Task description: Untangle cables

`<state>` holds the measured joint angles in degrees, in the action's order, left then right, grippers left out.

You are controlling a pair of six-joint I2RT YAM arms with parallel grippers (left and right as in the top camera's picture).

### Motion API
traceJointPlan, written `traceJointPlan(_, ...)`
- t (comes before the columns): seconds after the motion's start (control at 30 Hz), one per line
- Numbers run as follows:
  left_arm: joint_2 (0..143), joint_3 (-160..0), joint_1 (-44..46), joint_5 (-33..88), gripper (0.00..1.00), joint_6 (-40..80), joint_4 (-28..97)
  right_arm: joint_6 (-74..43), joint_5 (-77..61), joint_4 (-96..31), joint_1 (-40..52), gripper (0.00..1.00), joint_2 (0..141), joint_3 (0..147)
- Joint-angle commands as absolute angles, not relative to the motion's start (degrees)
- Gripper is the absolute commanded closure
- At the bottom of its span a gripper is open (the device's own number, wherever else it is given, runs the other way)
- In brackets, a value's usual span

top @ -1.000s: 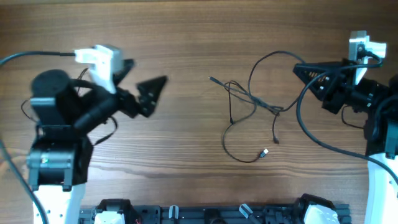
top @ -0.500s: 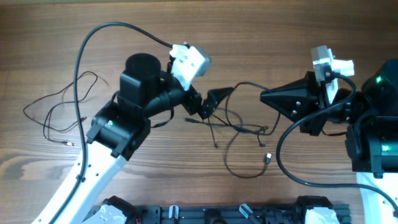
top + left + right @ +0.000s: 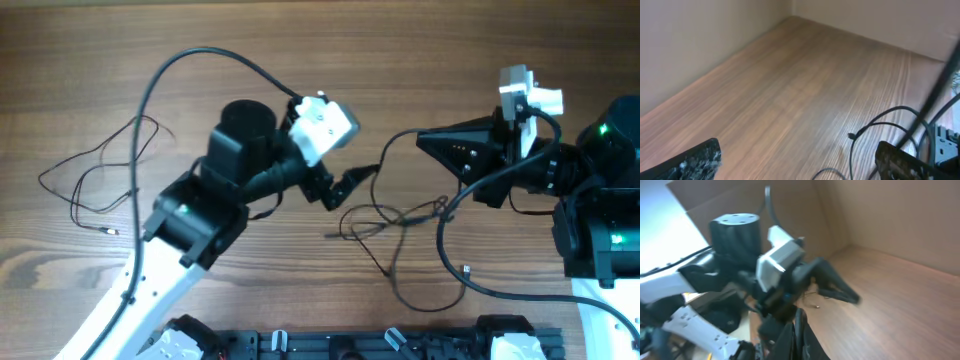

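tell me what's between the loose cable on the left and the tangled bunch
In the overhead view, the left arm lies across that stretch, between the loose cable and the tangled bunch.

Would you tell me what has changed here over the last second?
The open left gripper swung in beside the tangled cables; the shut right gripper came in just beyond them. The tangle slid toward the bottom of the overhead view. Neither gripper opened or closed; the loose cable stayed put.

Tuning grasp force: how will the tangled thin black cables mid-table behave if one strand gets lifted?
Likely floppy: the cables lie in loose, curved loops on the table. Probably very light, being hair-thin beside the left arm. Strands cross mid-bunch, so lifting one may well drag the others along.
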<state>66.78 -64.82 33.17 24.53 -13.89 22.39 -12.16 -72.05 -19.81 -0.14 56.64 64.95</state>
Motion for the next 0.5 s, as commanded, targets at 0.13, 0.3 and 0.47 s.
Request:
traceJointPlan(0.13, 62.04, -64.9, 31.59, 35.07, 0.0, -14.83, 23.4, -14.0, -71.18, -18.24, 0.14, 0.96, 56.4, 65.34)
traceJointPlan(0.3, 63.66, -64.9, 31.68, 38.11, 0.0, -14.81, 21.19, -17.19, -86.06, -10.72, 0.16, 0.96, 56.38, 65.34)
traceJointPlan(0.47, 67.33, -64.9, 34.24, 44.07, 0.19, -14.79, 17.91, -18.2, -86.7, -10.7, 0.16, 0.96, 56.36, 65.34)
